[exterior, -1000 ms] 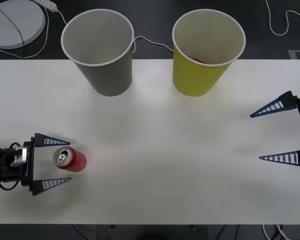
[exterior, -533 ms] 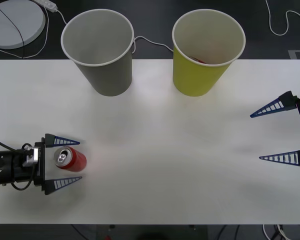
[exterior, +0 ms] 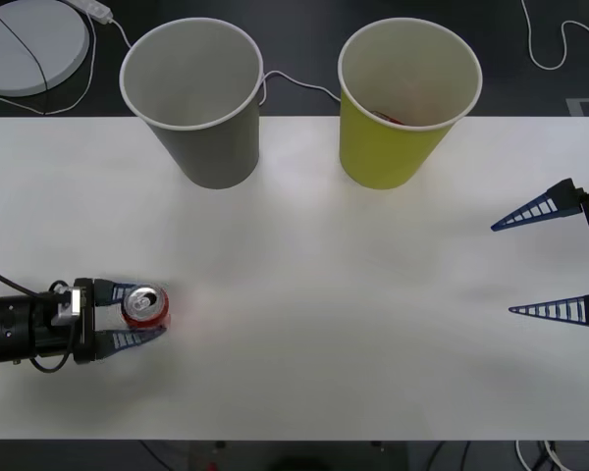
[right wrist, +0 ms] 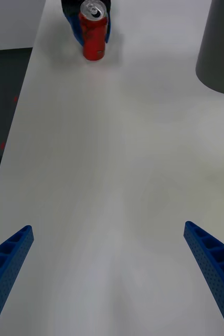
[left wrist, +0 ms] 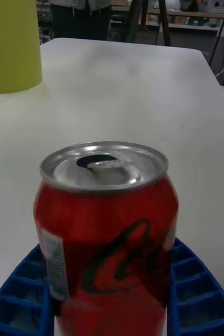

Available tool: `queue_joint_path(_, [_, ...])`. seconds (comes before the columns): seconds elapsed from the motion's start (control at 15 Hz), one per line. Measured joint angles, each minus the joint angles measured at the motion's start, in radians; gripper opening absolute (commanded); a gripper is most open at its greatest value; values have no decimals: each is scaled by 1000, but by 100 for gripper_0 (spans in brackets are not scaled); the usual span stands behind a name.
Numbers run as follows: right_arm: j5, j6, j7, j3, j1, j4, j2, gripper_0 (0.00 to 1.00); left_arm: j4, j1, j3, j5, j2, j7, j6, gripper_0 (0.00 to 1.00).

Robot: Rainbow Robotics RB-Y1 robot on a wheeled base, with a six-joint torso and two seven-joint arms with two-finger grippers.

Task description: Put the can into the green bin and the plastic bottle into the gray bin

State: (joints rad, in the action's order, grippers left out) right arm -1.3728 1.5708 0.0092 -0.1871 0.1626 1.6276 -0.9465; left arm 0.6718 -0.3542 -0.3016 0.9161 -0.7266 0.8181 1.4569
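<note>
While the left claw (exterior: 137, 316) pinches the upright can (exterior: 144, 305) on the bench (exterior: 324, 294), well short of the gray bin (exterior: 196, 98), green bin (exterior: 407, 98) beside it, right claw (exterior: 555, 260) spread, far off.

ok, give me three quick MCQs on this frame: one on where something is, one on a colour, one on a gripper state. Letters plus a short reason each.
1. Where on the table does the can stand?
A. near the robot's left edge
B. between the two cups
C. by the right gripper

2. What colour is the cup on the robot's right?
A. gray
B. yellow-green
C. white

3. How is the left gripper?
A. open, away from the can
B. shut on the can
C. open above a cup

Key: 1 A, the can sits low at the left in the front view. 2 B, the green bin stands right of the gray bin. 3 B, blue fingers press both sides of the can; the right gripper waits open at the right edge.
</note>
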Motion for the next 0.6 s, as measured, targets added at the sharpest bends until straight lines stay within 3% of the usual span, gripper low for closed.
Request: queue_joint_path(0.6, [0,0,0,0,0,0,0,100,29,1,48,17,-11,-54,-5,0])
